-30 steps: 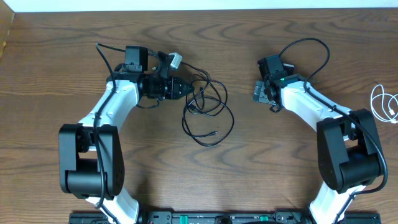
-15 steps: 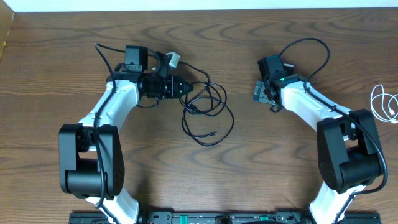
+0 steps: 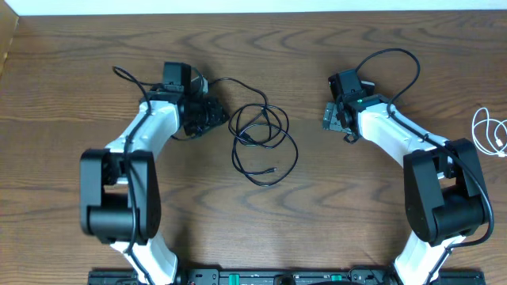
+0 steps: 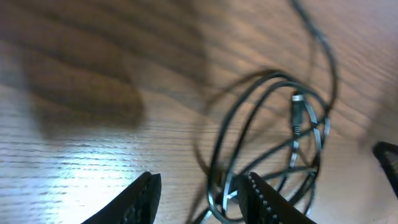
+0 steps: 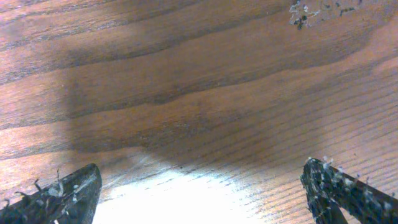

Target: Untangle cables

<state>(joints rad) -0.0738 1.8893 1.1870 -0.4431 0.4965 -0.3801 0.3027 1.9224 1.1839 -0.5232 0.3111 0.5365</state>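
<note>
- Left hand (image 3: 215,117) sitting just beside black cable (image 3: 263,136), part-open, holding nothing.
- Black cable lying looped mid-table (image 3: 238,229).
- Right hand (image 3: 336,120) hovering wide, empty.
- White cable (image 3: 491,133) lying far right, likely parked apart.

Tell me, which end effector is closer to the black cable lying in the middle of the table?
Left. The left end effector sits right beside the loops of the black cable; the right end effector is farther off on the coil's opposite side, above bare table.
</note>
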